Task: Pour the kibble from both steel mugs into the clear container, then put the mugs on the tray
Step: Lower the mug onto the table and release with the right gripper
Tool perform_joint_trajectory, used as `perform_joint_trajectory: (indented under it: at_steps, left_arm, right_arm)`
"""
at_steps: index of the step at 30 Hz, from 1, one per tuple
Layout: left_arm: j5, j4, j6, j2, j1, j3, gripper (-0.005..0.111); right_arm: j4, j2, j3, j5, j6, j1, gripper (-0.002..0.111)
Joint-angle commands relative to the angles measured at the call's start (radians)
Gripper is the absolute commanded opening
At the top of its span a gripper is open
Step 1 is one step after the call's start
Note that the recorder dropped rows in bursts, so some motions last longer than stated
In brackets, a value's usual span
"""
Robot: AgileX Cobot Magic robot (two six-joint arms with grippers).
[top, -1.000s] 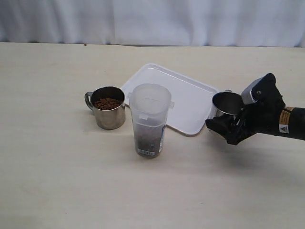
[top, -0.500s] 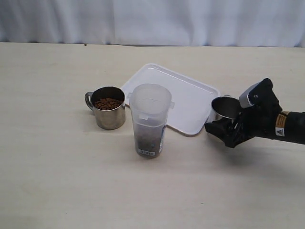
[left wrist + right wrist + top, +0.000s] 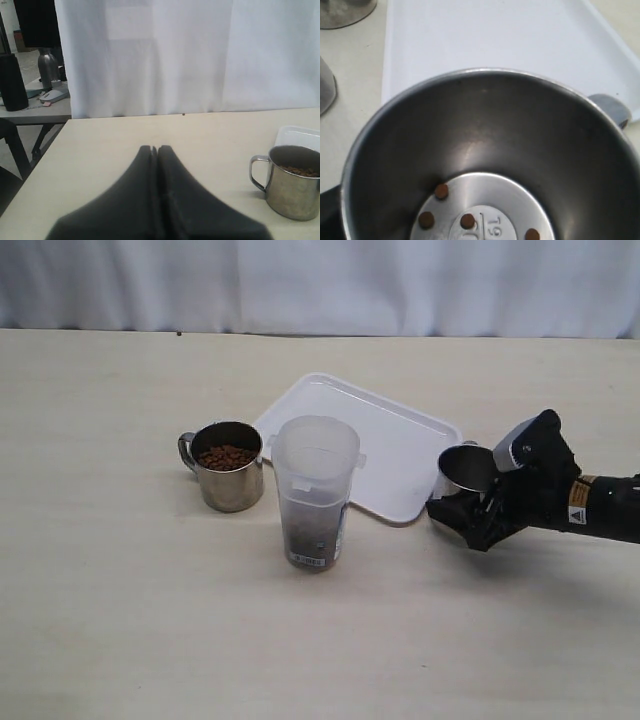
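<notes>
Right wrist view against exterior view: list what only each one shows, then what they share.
Only the right wrist: a few stray pellets on the near-empty mug's floor. Only the exterior: the kibble in the other mug and at the bottom of the container. Both: the near-empty mug and the tray.

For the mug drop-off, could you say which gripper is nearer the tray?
Right. The right gripper holds the emptied mug beside the tray; the left gripper sits farther, beyond the full mug.
</notes>
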Motion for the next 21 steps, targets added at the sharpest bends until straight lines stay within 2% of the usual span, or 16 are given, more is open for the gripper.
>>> perform_joint_trajectory:
  at_steps: [1, 3, 5, 11, 16, 19, 21]
  left_arm:
    - [-0.013, -0.002, -0.001, -0.002, -0.008, 0.003, 0.0]
    - [-0.013, -0.002, -0.001, -0.002, -0.008, 0.003, 0.0]
    - [-0.013, -0.002, -0.001, -0.002, -0.008, 0.003, 0.0]
    - [-0.013, -0.002, -0.001, -0.002, -0.008, 0.003, 0.0]
    - [-0.013, -0.002, -0.001, -0.002, -0.008, 0.003, 0.0]
    - [-0.013, -0.002, -0.001, -0.002, -0.008, 0.003, 0.0]
    - [-0.013, -0.002, -0.001, -0.002, -0.008, 0.003, 0.0]
  right_arm:
    - [-0.027, -0.051, 0.002, 0.061, 0.107, -0.008, 0.072]
    - [-0.033, -0.064, 0.002, 0.061, 0.176, -0.008, 0.082]
    - [-0.034, -0.071, 0.002, 0.061, 0.205, -0.008, 0.086]
    - [-0.082, -0.128, 0.002, 0.061, 0.276, -0.008, 0.087]
    - [-0.29, -0.335, 0.002, 0.063, 0.56, -0.008, 0.087]
    - [-0.343, -0.432, 0.01, 0.099, 0.695, -0.008, 0.084]
    - [-0.332, -0.49, 0.038, 0.134, 0.706, -0.008, 0.071]
